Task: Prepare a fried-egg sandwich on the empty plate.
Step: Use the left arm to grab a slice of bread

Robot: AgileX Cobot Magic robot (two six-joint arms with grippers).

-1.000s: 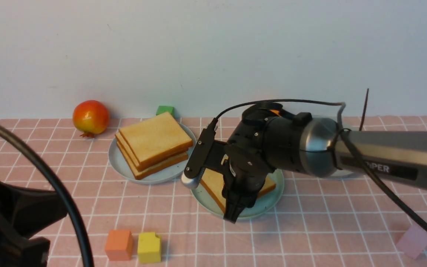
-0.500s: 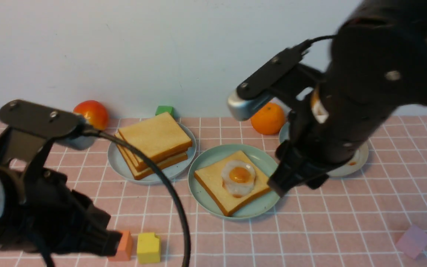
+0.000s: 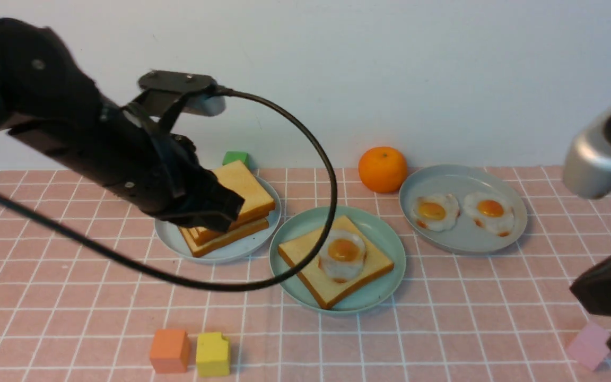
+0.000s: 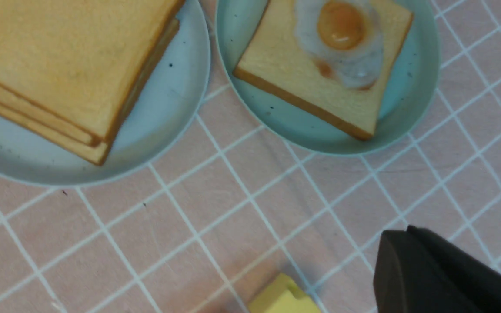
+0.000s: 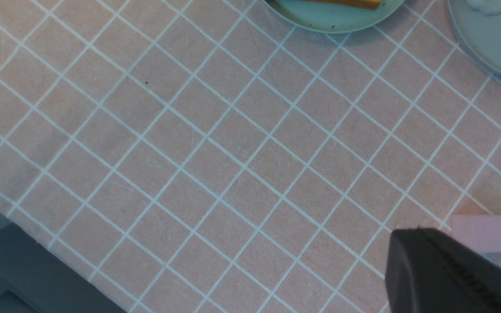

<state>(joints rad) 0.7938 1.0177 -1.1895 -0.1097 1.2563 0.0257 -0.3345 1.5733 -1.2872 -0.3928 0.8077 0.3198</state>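
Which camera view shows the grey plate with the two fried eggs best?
The front view: the whole grey plate shows there, with nothing blocking it. The right wrist view catches only a slice of its rim at the frame's corner. The left wrist view misses it entirely.

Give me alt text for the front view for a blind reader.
A mint-green plate holds one toast slice topped with a fried egg, on a pink checked cloth. Left of it, the left gripper hangs by a stack of plain toast; to the right, two more eggs lie on a grey-blue plate.
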